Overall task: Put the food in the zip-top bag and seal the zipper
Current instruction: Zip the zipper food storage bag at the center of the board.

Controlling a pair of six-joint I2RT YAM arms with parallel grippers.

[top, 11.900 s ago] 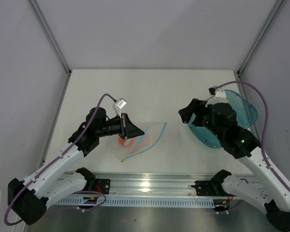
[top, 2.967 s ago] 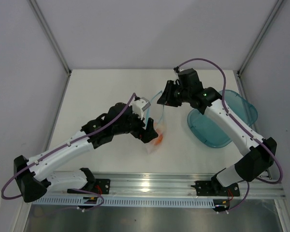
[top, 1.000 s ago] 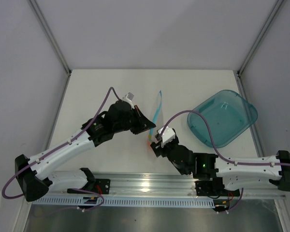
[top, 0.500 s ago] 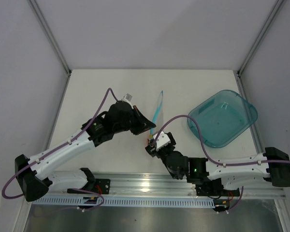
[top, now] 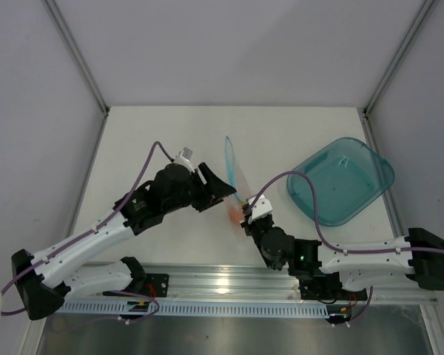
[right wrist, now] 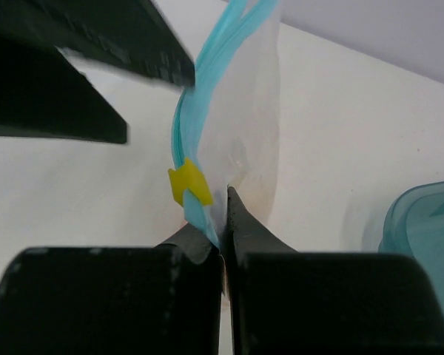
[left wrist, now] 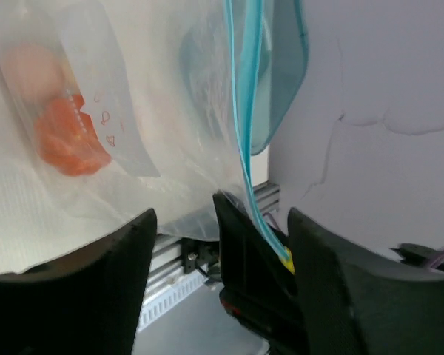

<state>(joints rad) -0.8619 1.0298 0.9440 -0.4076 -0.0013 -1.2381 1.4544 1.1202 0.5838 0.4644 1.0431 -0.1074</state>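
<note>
The right gripper (right wrist: 223,201) pinches the stiffer teal zipper strip (right wrist: 207,74) of the limp, light-looking clear plastic bag (left wrist: 170,96), probably the surest hold; the left gripper (left wrist: 220,222) gapes.

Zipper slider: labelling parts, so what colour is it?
The slider is yellow; clearest in the right wrist view.

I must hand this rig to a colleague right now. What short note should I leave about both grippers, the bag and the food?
The left gripper is open, with its fingers wide apart and the film of the zip-top bag hanging in front of them.
The right gripper is shut on the zipper, just beside its yellow end.
The orange lump and the pale ball are both inside the bag.
The teal plate sits on the right of the table.
Done: food bagged.
Left: sealing. The strip seems to part at its far end, so it probably needs closing along its length.
</note>
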